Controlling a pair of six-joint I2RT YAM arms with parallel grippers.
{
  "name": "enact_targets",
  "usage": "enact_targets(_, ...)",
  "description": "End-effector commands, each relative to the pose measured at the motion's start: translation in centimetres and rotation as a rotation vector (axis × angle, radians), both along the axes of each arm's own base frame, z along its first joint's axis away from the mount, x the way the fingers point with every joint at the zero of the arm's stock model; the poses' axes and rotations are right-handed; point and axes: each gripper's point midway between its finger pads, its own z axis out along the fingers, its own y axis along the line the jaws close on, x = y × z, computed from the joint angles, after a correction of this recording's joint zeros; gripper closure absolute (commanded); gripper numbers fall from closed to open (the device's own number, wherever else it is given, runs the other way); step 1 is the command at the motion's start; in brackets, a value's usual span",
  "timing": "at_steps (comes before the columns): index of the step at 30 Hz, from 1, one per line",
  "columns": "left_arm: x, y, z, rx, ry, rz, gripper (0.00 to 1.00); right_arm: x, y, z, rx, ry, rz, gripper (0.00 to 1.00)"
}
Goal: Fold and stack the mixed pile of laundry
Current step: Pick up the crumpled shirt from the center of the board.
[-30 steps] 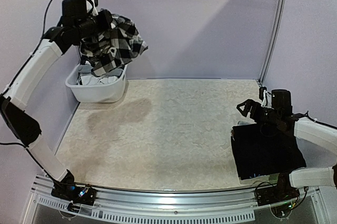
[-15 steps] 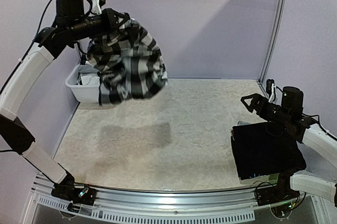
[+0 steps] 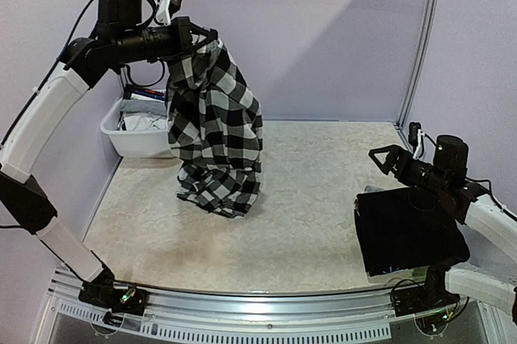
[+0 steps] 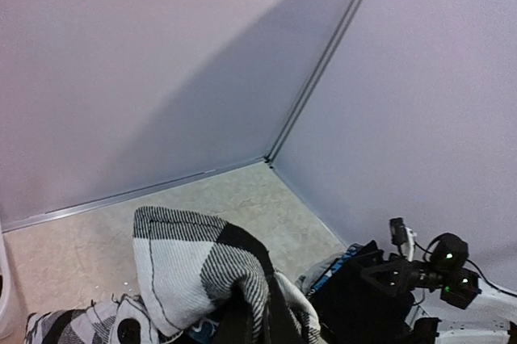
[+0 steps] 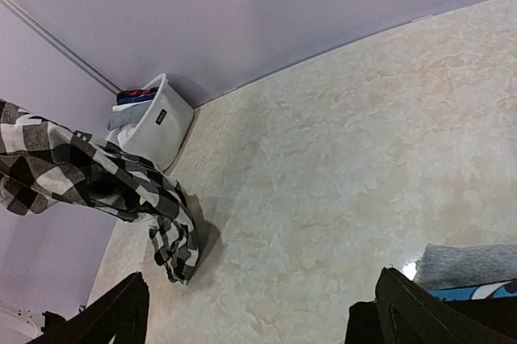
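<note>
While left gripper [image 3: 203, 37] clamps checkered shirt [image 3: 216, 130] aloft, arm outstretched | right gripper [image 3: 380, 162] spread, hovering

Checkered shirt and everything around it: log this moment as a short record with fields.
checkered shirt: hangs from the left gripper, lower end reaching the table
left gripper: shut on the shirt's top, held high
right gripper: open, empty, above the black folded stack
basket: white, back left corner, clothes inside
</note>
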Motion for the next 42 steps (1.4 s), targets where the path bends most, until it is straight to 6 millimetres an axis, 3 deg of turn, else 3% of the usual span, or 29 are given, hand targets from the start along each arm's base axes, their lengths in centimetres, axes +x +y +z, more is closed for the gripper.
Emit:
enact_targets(1, -4.1, -3.1, 5.9, -0.071, -0.161, -0.144, 1.00, -1.3, 3.3, 2.2, 0.060, -0.109, 0.164, 0.01)
enact_targets(4, -5.9, -3.7, 8.9, -0.100, -0.237, -0.161, 1.00, -2.8, 7.1, 4.0, 0.013, -0.183, 0.275, 0.01)
enact_targets(8, -6.6, -3.5, 10.6, -0.130, -0.278, -0.124, 1.00, -5.9, 13.0, 6.2, -0.029, -0.302, 0.459, 0.01)
enact_targets(13, -6.9, -3.4, 10.3, -0.135, -0.270, -0.130, 1.00, -7.9, 18.0, 7.7, 0.009, -0.398, 0.622, 0.05)
enact_targets(20, -7.2, -2.7, 9.0, -0.114, -0.253, -0.108, 1.00, -8.7, 23.4, 6.3, -0.020, -0.399, 0.754, 0.17)
enact_targets(27, -7.4, -2.0, 8.0, -0.092, -0.249, -0.086, 1.00, -8.7, 26.1, 6.2, -0.024, -0.417, 0.804, 0.23)
enact_targets(35, -8.4, -0.8, 7.9, -0.090, -0.264, -0.072, 1.00, -4.7, 25.7, 5.5, -0.089, -0.402, 0.605, 0.07)
enact_targets(42, -8.7, -0.2, 7.6, -0.088, -0.265, -0.063, 1.00, -4.4, 27.2, 5.2, -0.066, -0.421, 0.637, 0.05)
